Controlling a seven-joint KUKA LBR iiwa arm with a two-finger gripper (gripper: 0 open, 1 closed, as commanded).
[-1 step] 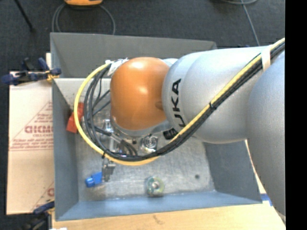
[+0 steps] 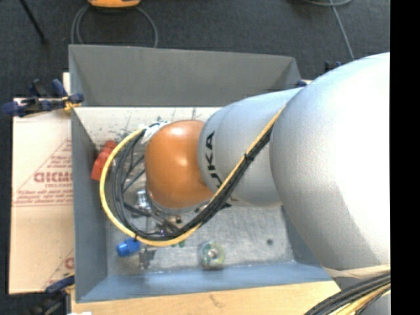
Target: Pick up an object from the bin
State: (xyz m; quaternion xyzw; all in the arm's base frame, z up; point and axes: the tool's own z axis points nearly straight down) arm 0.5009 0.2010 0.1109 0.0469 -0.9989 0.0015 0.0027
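Claw: the claw (image 2: 145, 253) sat low in the near-left corner of the bin (image 2: 84, 195), under the arm's wrist, with most of it covered from above.
Claw state: I could not tell whether it was wide or narrow, because the wrist and cables hid it.
Hold: I could not tell whether the claw held anything.
Blue piece: a small blue piece (image 2: 125, 247) lay just beside the claw, on its side toward the bin's left wall. It was the nearest thing to the claw. Whether the two touched could not be made out.
Clear ball: a small, round, clear-greenish ball (image 2: 211, 254) lay near the claw on its other side, toward the view's right. It rested on the bin floor close to the front wall and stood apart from the claw.
Red piece: a red-orange piece (image 2: 100, 162) lay well apart from the claw, further up the view and against the left wall. The cable loop partly hid it.
Orange cover: the rounded orange cover (image 2: 174, 165) on the wrist sat directly above the claw.
Cables: a yellow cable (image 2: 104, 188) and some black ones looped out from the wrist. They curved down past the claw on the left-wall side and passed back over the grey arm.
Arm: the pale grey arm (image 2: 315, 169) came in from the view's right and covered the right half of the bin.
Floor: the floor around the claw was pale and speckled with dark flecks.
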